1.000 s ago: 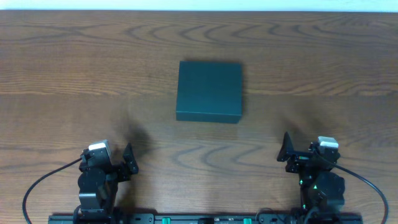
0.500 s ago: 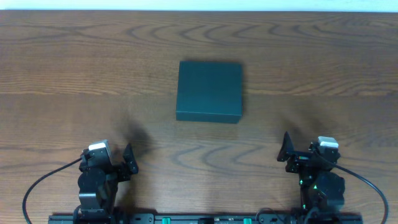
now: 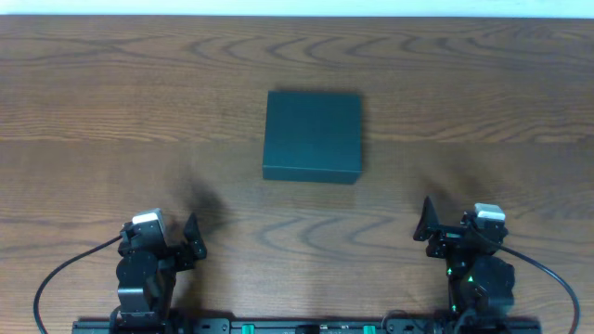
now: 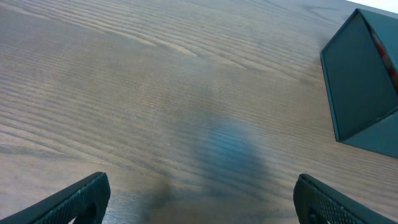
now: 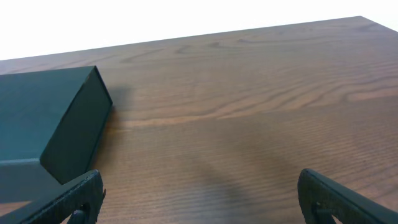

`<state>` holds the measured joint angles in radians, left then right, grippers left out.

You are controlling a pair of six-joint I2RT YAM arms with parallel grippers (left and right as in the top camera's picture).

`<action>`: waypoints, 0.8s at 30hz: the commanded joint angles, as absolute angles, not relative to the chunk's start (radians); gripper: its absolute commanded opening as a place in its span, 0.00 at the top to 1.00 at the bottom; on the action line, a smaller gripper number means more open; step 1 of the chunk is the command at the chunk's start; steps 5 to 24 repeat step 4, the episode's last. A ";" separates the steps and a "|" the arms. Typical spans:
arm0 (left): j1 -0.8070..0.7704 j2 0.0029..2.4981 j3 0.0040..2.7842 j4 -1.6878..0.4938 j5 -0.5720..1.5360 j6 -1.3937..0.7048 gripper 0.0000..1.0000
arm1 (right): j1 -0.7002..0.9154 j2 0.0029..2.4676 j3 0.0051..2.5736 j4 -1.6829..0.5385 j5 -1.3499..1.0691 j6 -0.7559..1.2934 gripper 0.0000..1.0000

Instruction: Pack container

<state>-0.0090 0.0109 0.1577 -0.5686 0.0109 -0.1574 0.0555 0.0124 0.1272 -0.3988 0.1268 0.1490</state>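
Item: teal container [image 3: 312,135], lid down, desk [image 3: 111,93] centre; my left end effector [image 3: 191,238] and right end effector [image 3: 428,223] released, empty, near edge, giving it clearance.

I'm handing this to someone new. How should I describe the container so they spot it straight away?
On the wooden table, look beyond the left gripper and right gripper, toward the middle. The container lies there: a matte, dark teal-green, flat-topped box, nothing like the black grippers.
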 commanded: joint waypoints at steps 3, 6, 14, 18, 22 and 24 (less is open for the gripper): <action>-0.013 0.004 0.149 -0.567 -0.010 -0.150 0.05 | 0.054 0.006 0.118 -0.400 0.123 0.141 0.01; -0.013 0.004 0.149 -0.567 -0.010 -0.150 0.05 | 0.054 0.006 0.118 -0.400 0.123 0.141 0.01; -0.013 0.004 0.149 -0.567 -0.010 -0.150 0.05 | 0.054 0.006 0.118 -0.400 0.123 0.141 0.01; -0.013 0.004 0.149 -0.567 -0.010 -0.150 0.05 | 0.054 0.006 0.118 -0.400 0.123 0.141 0.01; -0.013 0.004 0.149 -0.567 -0.010 -0.150 0.05 | 0.054 0.006 0.118 -0.400 0.123 0.141 0.01; -0.013 0.004 0.149 -0.567 -0.010 -0.150 0.05 | 0.054 0.006 0.118 -0.400 0.123 0.141 0.01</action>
